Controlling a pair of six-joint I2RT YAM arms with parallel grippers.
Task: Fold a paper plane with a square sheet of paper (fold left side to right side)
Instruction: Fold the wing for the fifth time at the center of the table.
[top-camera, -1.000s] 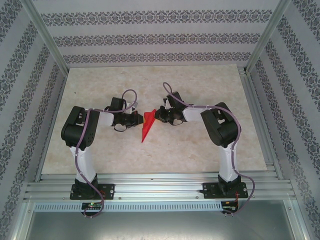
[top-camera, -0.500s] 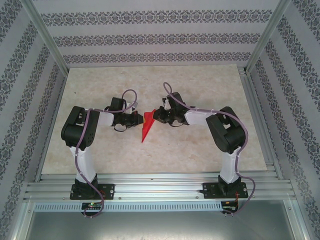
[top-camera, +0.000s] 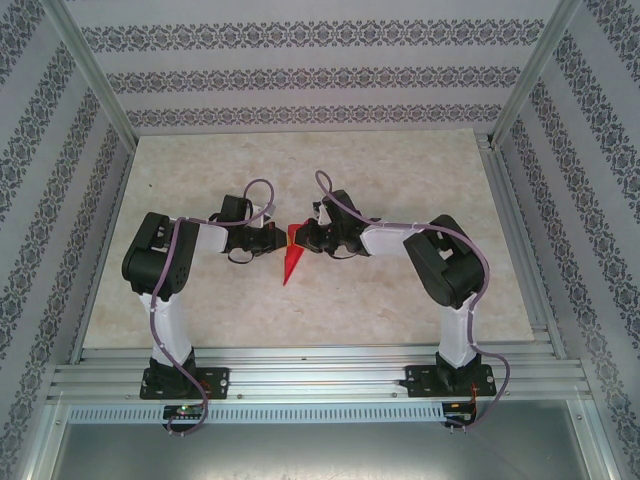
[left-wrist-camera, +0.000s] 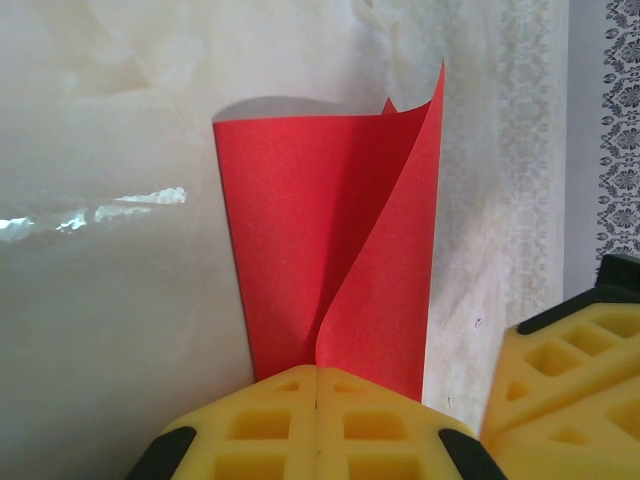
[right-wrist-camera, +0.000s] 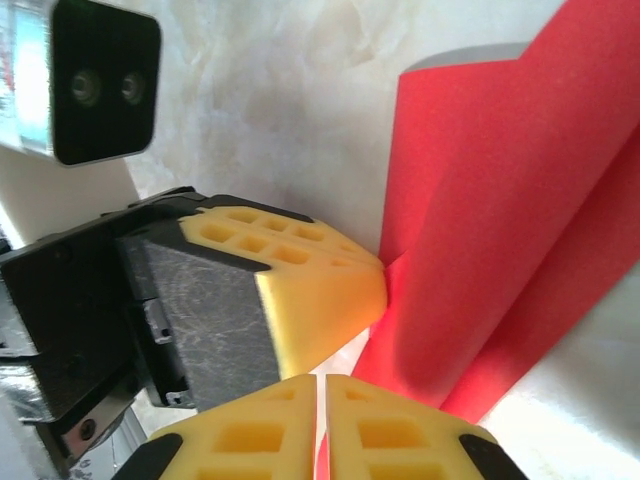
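At table centre, top view: paper plane (top-camera: 290, 258) on the table (top-camera: 400, 180), pointed end toward the bases, left pincer (top-camera: 277, 238) and right pincer (top-camera: 304, 236) meeting at its wide end | left wrist: left pincer clenched on the plane's edge, red layers curling apart | right wrist: right pincer slightly open above the plane, just beside the left pincer's yellow tip

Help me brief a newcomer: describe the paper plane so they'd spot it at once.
On the pale table, look where the left hand and right hand meet. The plane is the slim dart the left hand grips, tip toward the near edge, the only red thing there.
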